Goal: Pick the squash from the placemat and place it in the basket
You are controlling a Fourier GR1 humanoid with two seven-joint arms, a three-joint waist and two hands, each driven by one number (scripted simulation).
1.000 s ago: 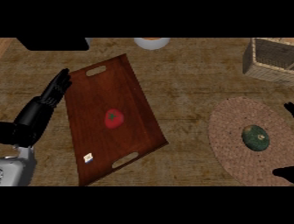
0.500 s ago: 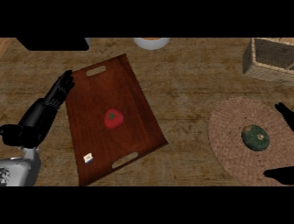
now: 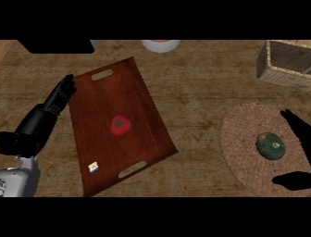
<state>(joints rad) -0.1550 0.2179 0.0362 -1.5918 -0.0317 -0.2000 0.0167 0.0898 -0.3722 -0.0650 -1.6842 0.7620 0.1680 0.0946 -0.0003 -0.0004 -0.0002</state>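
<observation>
A small dark green squash [image 3: 270, 145] sits near the middle of a round woven placemat [image 3: 244, 134] at the right. The wicker basket [image 3: 296, 65] with a handle stands at the far right, beyond the placemat. My right hand [image 3: 309, 146] is open just right of the squash, its fingers stretched along the squash's right side and its thumb [image 3: 295, 180] below it, apart from it. My left hand [image 3: 43, 118] is open at the left, fingers straight along the left edge of the tray.
A long dark wooden tray [image 3: 117, 125] lies tilted at centre left, holding a red tomato [image 3: 121, 125] and a small white tag [image 3: 92, 166]. A white bowl [image 3: 161, 44] and a black object [image 3: 57, 45] sit at the far edge.
My right hand has moved left over the placemat and now flanks the squash. The left hand has barely shifted.
</observation>
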